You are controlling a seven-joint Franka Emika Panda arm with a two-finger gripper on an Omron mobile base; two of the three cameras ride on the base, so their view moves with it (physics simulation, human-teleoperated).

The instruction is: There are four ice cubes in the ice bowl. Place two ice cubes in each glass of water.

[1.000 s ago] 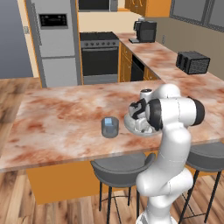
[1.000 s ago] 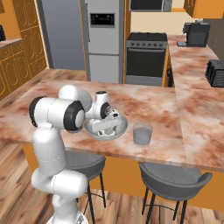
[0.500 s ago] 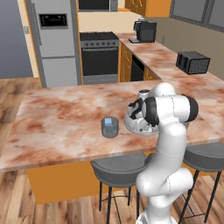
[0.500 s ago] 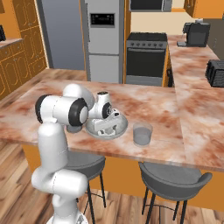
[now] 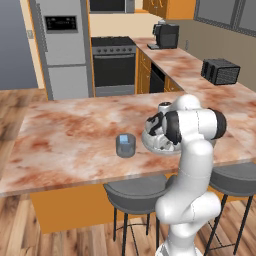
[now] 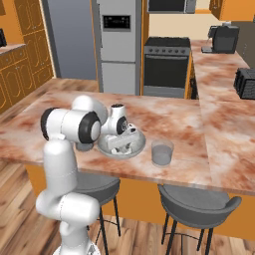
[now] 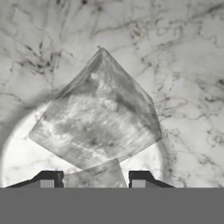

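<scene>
The ice bowl (image 5: 150,146) (image 6: 138,145) stands on the counter's near side, silvery and speckled. My gripper (image 5: 162,143) (image 6: 122,145) points down into it. In the hand view a large translucent ice cube (image 7: 96,113) lies on the bowl's marbled floor (image 7: 183,65). A second ice cube sits between my two dark fingertips (image 7: 49,178), which press in from both sides of my gripper (image 7: 94,177). One glass of water (image 5: 125,145) (image 6: 162,152) stands beside the bowl, a hand's width away. More ice lies in the glass left of the bowl.
Two grey bar stools (image 5: 137,192) (image 6: 199,201) stand under the counter's front edge. A toaster (image 5: 220,71) and a coffee machine (image 5: 166,35) are on the far side counter. The marble top (image 5: 65,135) stretches wide to the left.
The jaws have come together on the ice cube in the bowl. The arm's elbow has swung slightly, and the hand stays over the bowl.
</scene>
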